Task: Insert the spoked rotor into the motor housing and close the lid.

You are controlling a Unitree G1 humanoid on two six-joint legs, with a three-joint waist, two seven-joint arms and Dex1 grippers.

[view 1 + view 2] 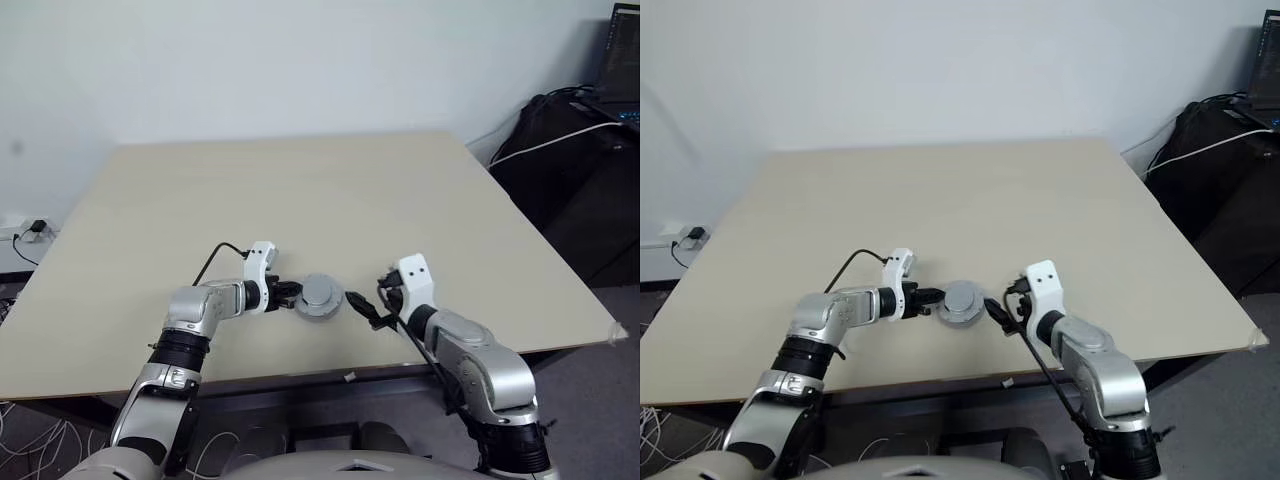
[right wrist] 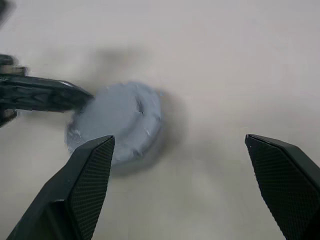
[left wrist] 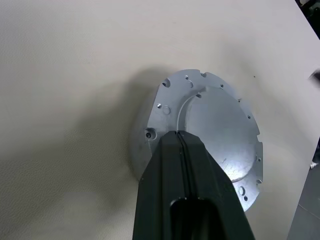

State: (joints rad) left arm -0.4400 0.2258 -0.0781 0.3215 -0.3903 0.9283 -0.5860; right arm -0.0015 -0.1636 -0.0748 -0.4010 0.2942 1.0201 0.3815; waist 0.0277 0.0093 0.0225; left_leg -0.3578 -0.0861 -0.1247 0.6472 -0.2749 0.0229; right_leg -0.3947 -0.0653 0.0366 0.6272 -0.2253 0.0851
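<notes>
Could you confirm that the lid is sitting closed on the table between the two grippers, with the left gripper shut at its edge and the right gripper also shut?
Not quite: the right gripper is open, its two black fingers standing wide apart in the right wrist view. The rest holds: the lid sits dome-up on the table between the grippers, and the left gripper is shut at its edge.

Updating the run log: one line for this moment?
lid: on table, dome up | left gripper: shut, tips at lid edge | right gripper: open, beside lid

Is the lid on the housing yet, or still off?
On, it seems: the lid lies dome-up on the table as one closed silver puck. Whether it is fully seated, cannot tell.
</notes>
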